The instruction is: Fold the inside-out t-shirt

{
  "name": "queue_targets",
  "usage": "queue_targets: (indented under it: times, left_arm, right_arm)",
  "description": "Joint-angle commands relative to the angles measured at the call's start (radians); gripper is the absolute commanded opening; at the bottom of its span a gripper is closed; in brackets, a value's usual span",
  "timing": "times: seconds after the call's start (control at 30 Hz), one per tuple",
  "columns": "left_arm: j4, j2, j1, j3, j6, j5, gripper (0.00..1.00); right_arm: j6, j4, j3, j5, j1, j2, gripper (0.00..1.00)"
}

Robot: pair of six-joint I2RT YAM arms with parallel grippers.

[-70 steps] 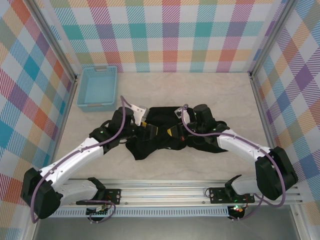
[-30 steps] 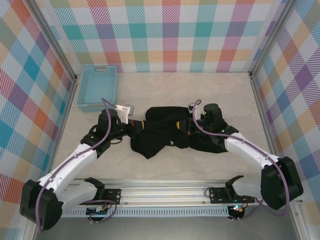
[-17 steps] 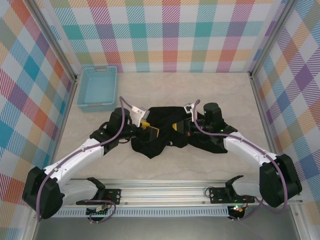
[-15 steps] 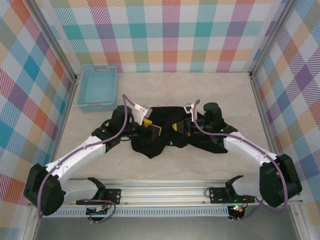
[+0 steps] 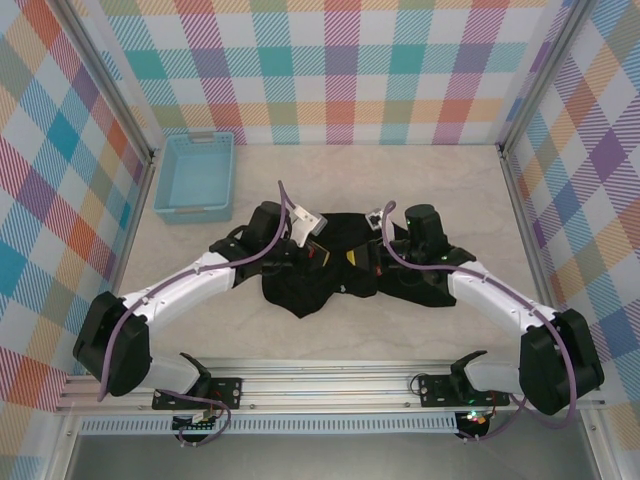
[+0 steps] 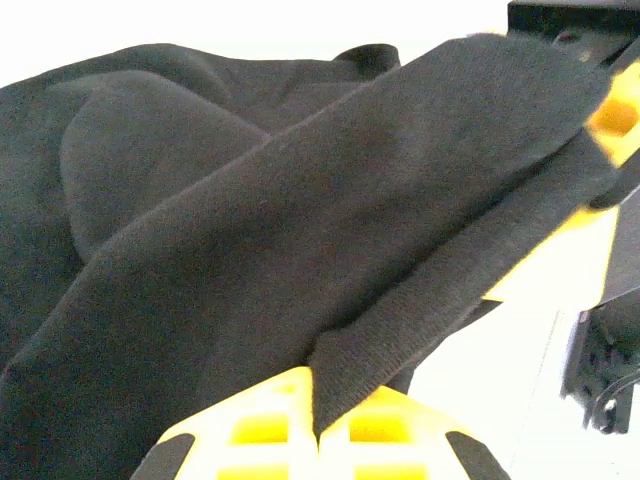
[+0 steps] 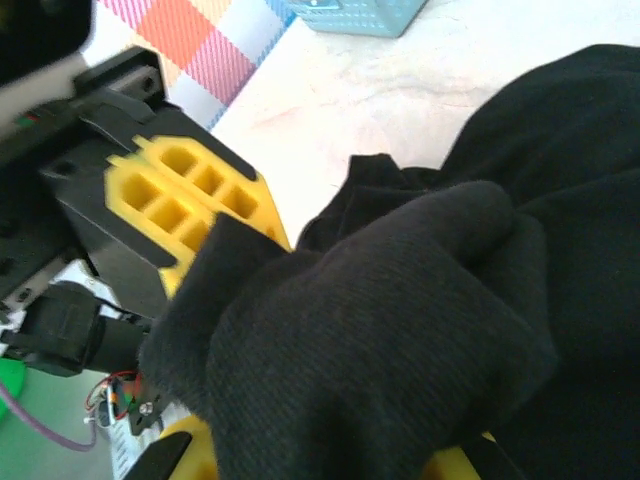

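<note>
1. Pale, marbled table (image 5: 330, 330) fills the middle of the overhead frame, closed in on three sides by walls (image 5: 340, 70) of pastel plaid.
2. A light blue plastic basket (image 5: 195, 178) sits in the upper left of the table, close to the corner where two walls meet, with nothing seen inside it.
3. The inside-out t-shirt (image 5: 325, 280) lies as a bunched black heap at the centre of the overhead frame, down and to the right of the basket and apart from it. One corner of the cloth trails toward the bottom of the frame.
4. The left gripper (image 5: 317, 251) reaches in from the lower left to the upper-left part of the heap. In the left wrist view a thick fold of black cloth runs between its yellow fingers (image 6: 300, 425), and the jaws are clamped on that fold.
5. The right gripper (image 5: 358, 259) comes in from the lower right and meets the heap near its middle, close beside the left one. In the right wrist view a rounded wad of black cloth bulges out between its yellow fingers (image 7: 185, 195), so these jaws are also closed on the shirt.
6. The floral patch cannot be made out in any view.
</note>
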Motion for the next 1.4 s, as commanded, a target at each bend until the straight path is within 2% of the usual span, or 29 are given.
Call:
queue_targets:
  times: [0.0,0.03,0.1,0.17,0.27,0.4,0.5,0.6,0.73,1.23,1.37]
  left_arm:
    - [0.053,-0.016,0.057,0.048,-0.258,0.177,0.0]
    - [0.091,-0.024,0.079,0.039,-0.348,0.221,0.0]
    - [0.112,-0.029,0.105,0.038,-0.467,0.279,0.0]
    - [0.106,-0.025,0.113,0.045,-0.523,0.315,0.0]
    - [0.075,-0.023,0.122,0.055,-0.559,0.318,0.0]
    - [0.06,-0.028,0.126,0.064,-0.566,0.31,0.0]
    - [0.064,-0.028,0.126,0.065,-0.571,0.307,0.0]
    - [0.071,-0.028,0.126,0.06,-0.574,0.303,0.0]
    - [0.07,-0.035,0.126,0.057,-0.573,0.302,0.0]
    - [0.073,-0.048,0.126,0.047,-0.569,0.307,0.0]
    - [0.077,-0.048,0.126,0.046,-0.569,0.305,0.0]
  right_arm:
    - [-0.015,-0.264,0.122,0.511,0.015,0.0,0.1]
    - [0.002,-0.361,0.172,0.633,0.027,0.027,0.17]
    - [-0.016,-0.423,0.215,0.759,0.087,0.041,0.29]
    - [-0.047,-0.408,0.212,0.804,0.137,0.023,0.38]
    - [-0.109,-0.329,0.155,0.764,0.178,-0.061,0.46]
    - [-0.218,-0.172,0.023,0.553,0.236,-0.229,0.51]
    - [-0.255,-0.114,-0.015,0.442,0.276,-0.253,0.47]
    - [-0.24,-0.06,-0.006,0.343,0.279,-0.184,0.42]
    - [-0.212,0.025,0.004,0.302,0.278,-0.097,0.39]
    - [-0.23,0.05,0.072,0.401,0.277,0.03,0.27]
    - [-0.248,0.045,0.084,0.441,0.277,0.029,0.18]
